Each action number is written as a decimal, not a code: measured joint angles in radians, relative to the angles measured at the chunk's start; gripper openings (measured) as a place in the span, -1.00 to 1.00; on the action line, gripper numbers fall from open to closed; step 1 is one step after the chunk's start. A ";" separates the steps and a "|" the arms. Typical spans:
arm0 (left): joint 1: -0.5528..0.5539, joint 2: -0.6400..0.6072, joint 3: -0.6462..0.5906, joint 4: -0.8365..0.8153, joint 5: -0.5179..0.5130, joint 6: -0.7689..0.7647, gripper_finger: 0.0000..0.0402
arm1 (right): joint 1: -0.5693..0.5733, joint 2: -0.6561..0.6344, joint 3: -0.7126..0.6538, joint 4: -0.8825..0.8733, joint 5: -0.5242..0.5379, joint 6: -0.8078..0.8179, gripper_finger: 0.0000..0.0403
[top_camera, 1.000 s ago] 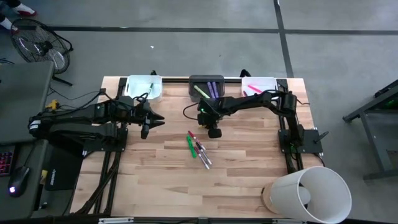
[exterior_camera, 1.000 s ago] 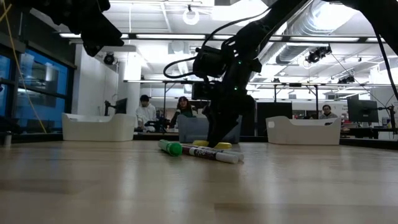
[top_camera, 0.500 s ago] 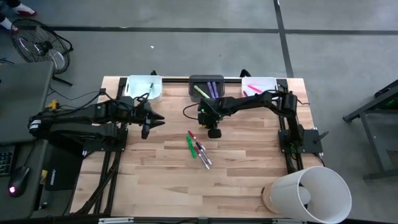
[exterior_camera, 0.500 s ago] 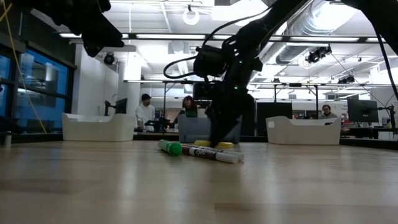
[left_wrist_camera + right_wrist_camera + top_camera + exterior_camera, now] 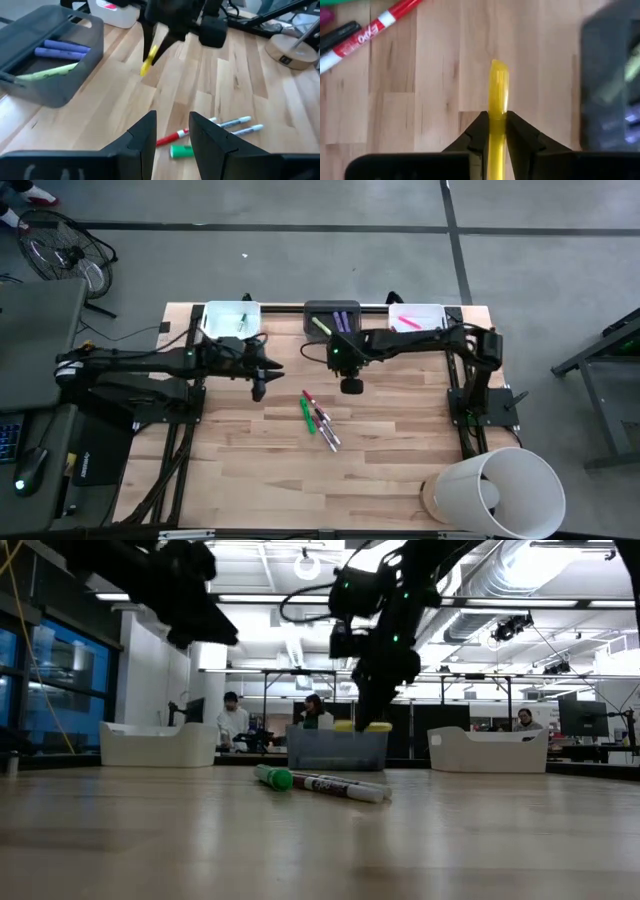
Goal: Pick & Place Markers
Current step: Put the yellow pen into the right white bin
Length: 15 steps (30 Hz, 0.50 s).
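Note:
My right gripper [image 5: 351, 385] hangs above the table in front of the grey bin [image 5: 332, 320], shut on a yellow marker [image 5: 497, 90], which also shows in the low view [image 5: 362, 726] and the left wrist view [image 5: 149, 60]. A green marker [image 5: 306, 412], a red one [image 5: 310, 398] and two pale ones [image 5: 326, 430] lie flat on the wood near the table's middle. My left gripper [image 5: 259, 390] hovers to their left, open, nothing between its fingers [image 5: 172, 135]. My right gripper pinches the yellow marker's barrel [image 5: 497, 107] between its two fingers, which slant down from above. One end [image 5: 498, 65] juts out past the fingertips. The marker is lifted clear of the table.
Along the far edge stand a white bin [image 5: 232, 321] at the left, the grey bin with purple and yellow-green markers in the middle, and a white bin [image 5: 418, 318] with pink ones at the right. A big white cylinder [image 5: 495, 490] lies at the near right corner.
My right gripper has gone up and a little toward the far edge, taking the yellow marker off the table. My left gripper has moved toward the table's right, nearer the markers on the wood, staying open.

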 joint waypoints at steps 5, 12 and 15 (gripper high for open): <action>0.000 0.140 0.000 0.188 0.017 0.036 -0.44 | 0.001 -0.068 0.000 -0.054 -0.001 0.046 -0.83; 0.001 0.281 0.000 0.377 0.053 0.047 -0.44 | -0.005 -0.177 0.001 -0.138 0.027 0.063 -0.78; 0.001 0.298 0.000 0.385 0.053 0.047 -0.44 | -0.024 -0.220 0.002 -0.193 0.080 0.077 -0.81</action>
